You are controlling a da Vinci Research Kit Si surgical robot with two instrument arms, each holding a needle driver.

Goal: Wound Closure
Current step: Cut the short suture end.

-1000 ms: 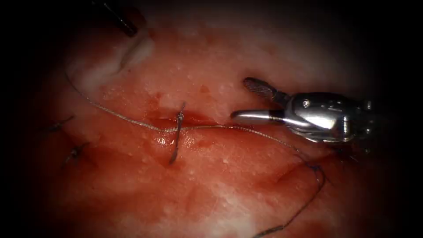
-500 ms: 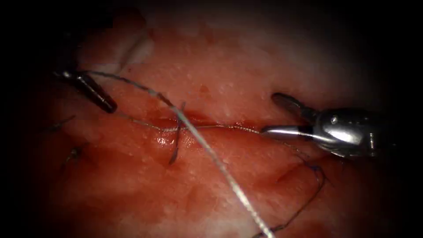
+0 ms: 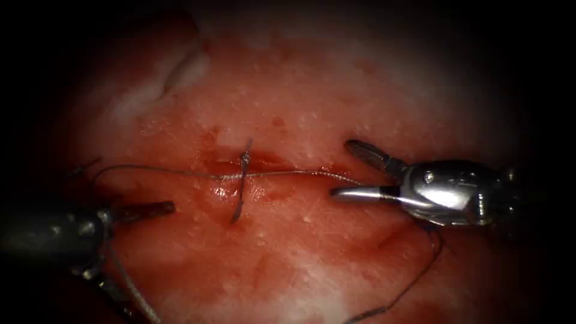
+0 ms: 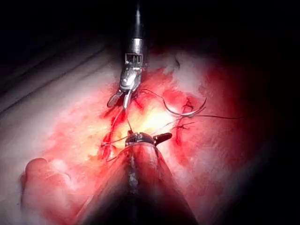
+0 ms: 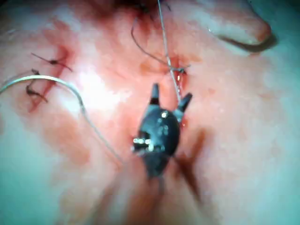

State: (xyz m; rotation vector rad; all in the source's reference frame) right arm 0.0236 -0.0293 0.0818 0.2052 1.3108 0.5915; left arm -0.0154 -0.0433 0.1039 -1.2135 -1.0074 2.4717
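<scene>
Right tool (image 3: pixel 345 171) gapes wide, empty, straddling the thread (image 3: pixel 288 173) lying along the cut; left tool (image 3: pixel 144 211) open, not gripping thread.

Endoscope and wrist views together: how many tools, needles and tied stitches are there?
Tools: 2 (right tool open, empty; left tool beside the thread, open, not gripping it)
Needle: 1, lying on the tissue, unheld
Tied stitches: at least 5
Total: at least 8
</scene>
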